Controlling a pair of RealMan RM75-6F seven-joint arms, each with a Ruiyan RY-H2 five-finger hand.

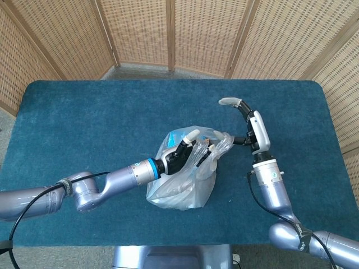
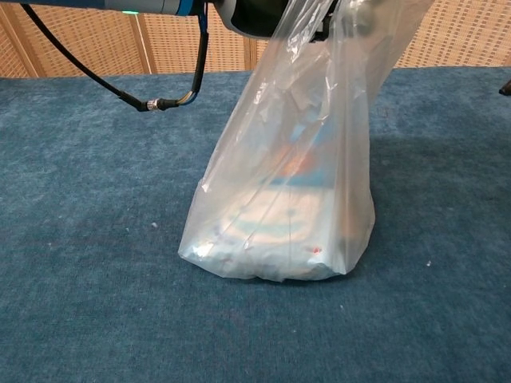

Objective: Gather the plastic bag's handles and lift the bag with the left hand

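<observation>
A clear plastic bag (image 1: 182, 182) (image 2: 295, 183) stands on the blue table, with a blue, white and orange packet (image 2: 271, 219) inside it. My left hand (image 1: 188, 151) is at the bag's top and grips its gathered handles (image 1: 216, 147), holding the plastic up taut. The chest view shows only the dark base of this hand (image 2: 255, 14) at the top edge, and the bag's bottom rests on the cloth. My right hand (image 1: 249, 126) stays just right of the bag's top, open, fingers apart, one finger hooked in the plastic.
The blue cloth table (image 1: 84, 123) spreads wide around the bag. A woven wicker screen (image 1: 174, 33) stands behind the far edge. A black cable (image 2: 152, 100) hangs from my left arm above the table's left part.
</observation>
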